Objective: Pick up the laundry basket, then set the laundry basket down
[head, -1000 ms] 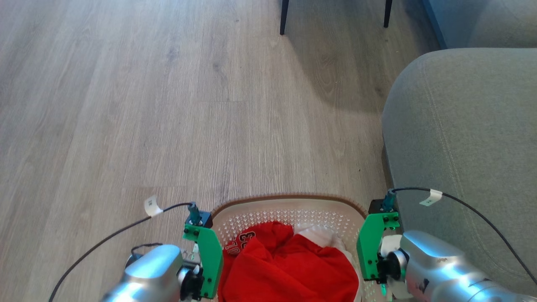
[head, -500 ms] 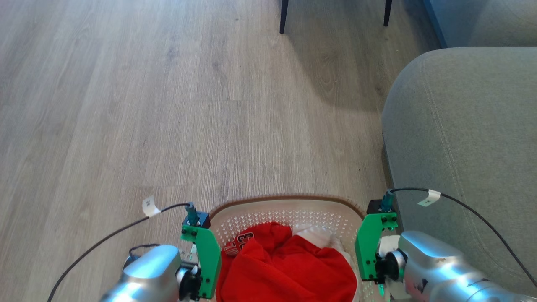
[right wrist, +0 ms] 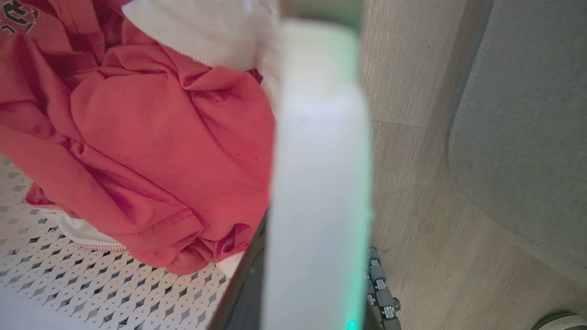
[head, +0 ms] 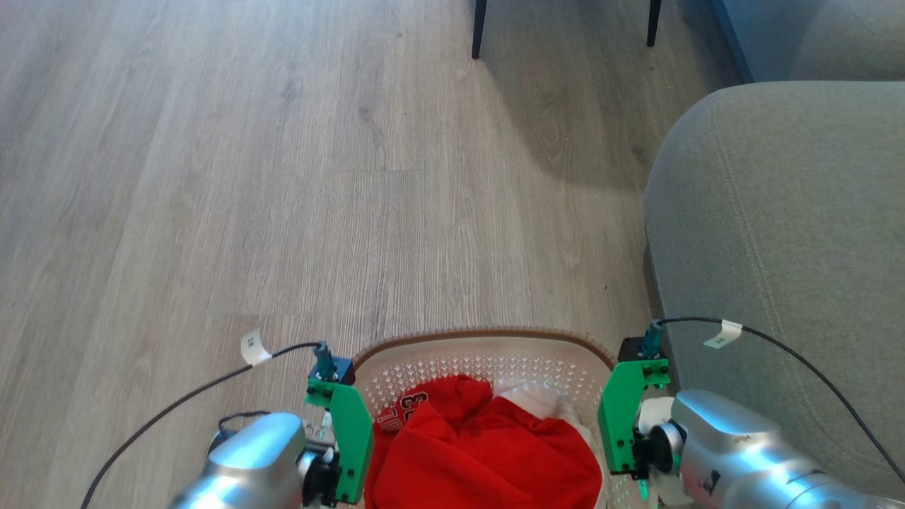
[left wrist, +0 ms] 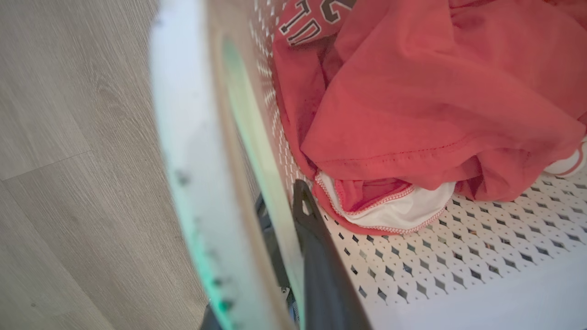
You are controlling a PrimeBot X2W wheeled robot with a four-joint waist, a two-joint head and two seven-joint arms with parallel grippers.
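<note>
Since a second ago the laundry basket [head: 488, 332] and both arms have stayed in place. At near centre, the left gripper [left wrist: 282, 197] and right gripper [right wrist: 316, 256] each clamp a basket side. This is probably the carrying step. Next, it should lower evenly onto the floor [head: 283, 177], clear of the sofa [head: 778, 247] on the right.

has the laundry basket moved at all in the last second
No. The laundry basket keeps its place: its brown rim sits at the same spot against the grey sofa and the floor plank seams, give or take a hair.
</note>
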